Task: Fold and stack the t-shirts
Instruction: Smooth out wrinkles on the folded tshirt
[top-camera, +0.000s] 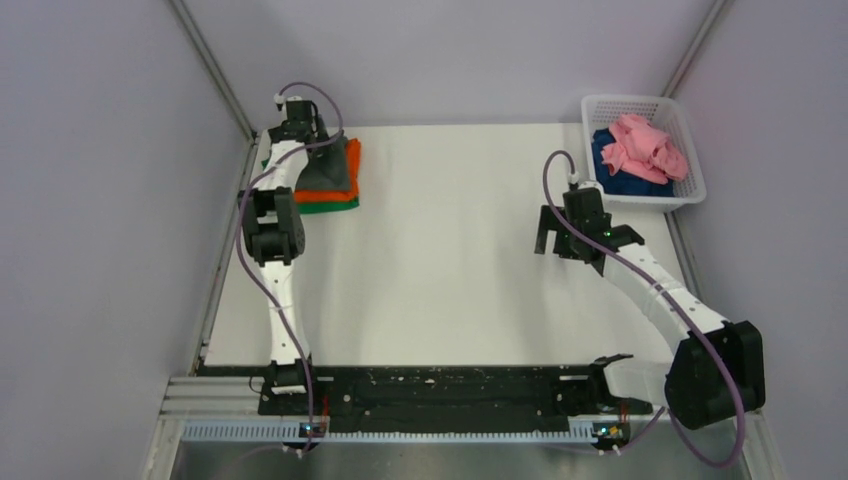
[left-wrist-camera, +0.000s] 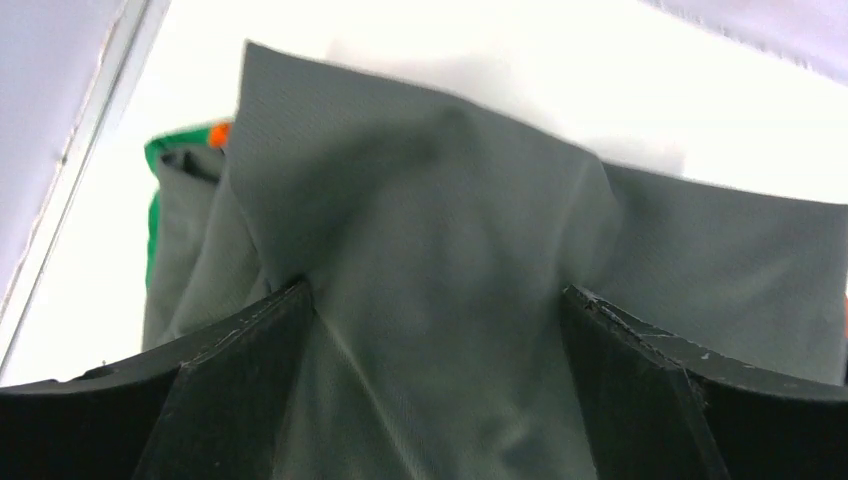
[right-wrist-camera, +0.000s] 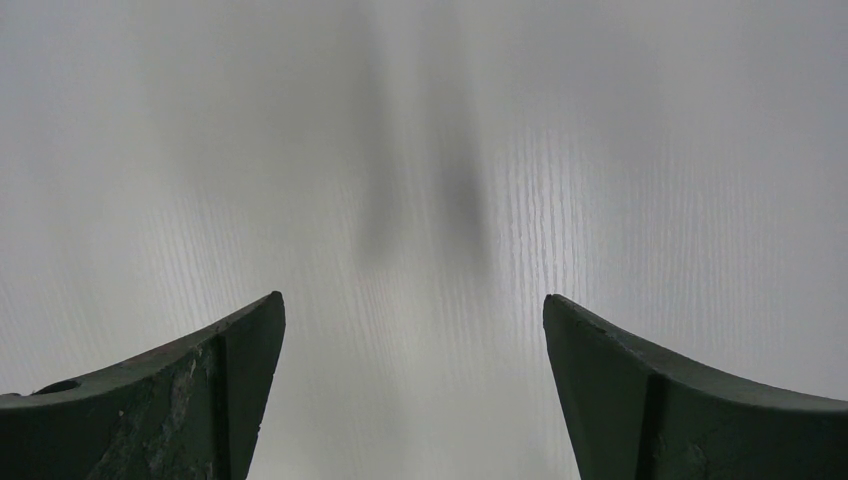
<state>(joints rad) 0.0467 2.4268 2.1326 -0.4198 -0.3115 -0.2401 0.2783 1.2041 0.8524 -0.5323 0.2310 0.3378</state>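
Grey shirt (left-wrist-camera: 430, 230) filling spread left tool (left-wrist-camera: 435, 288), right tool (right-wrist-camera: 410, 298) agape — basket (top-camera: 655, 203) beyond

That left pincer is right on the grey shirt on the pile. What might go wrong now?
The dark grey shirt bunches up between the open fingers of the left pincer; pulling away might snag it and spoil the fold. That tug might also drag the orange shirt and green shirt beneath it out of line.

Pink shirt (top-camera: 645, 148) hides most of blue shirt (top-camera: 612, 183).
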